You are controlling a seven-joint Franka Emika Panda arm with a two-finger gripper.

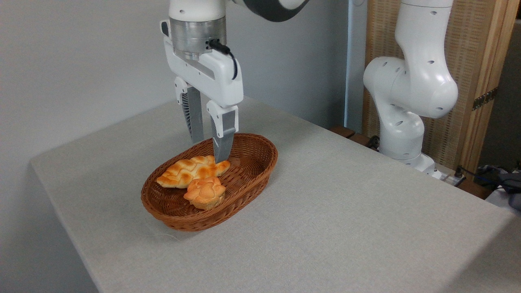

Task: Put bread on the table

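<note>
A: Status, left to right?

B: Grey wall on the left, then the tabletop [346, 211], plain light grey-beige cloth. Bare cloth on its left part.

A: Basket?

B: Brown oval wicker basket [260, 160] sits on the left-centre of the tabletop. Two items inside. Braided loaf [191, 170], pale with browned ridges, lies toward the back and left. The bread [204, 192], small round orange-golden bun with a knotted top, is just in front of the loaf, touching or nearly touching it. Bun sits on the basket floor near the front wall.

A: So bread is in the basket, not on the cloth.

B: Correct.

A: Tool?

B: Tool [209, 148] points straight down over the back part of the basket. Fingers [196, 118] apart with a clear gap between them, holding nothing. Right finger's tip is down at the right end of the braided loaf; cannot tell if it touches. Left finger's tip looks to be behind the basket's back rim. Tool is above and behind the bun, not touching it.

A: Right side?

B: Arm's white base and lower links [411, 89] stand past the tabletop's far right edge, in front of a wooden panel [488, 69]. Cables [484, 175] lie low at the far right.
</note>
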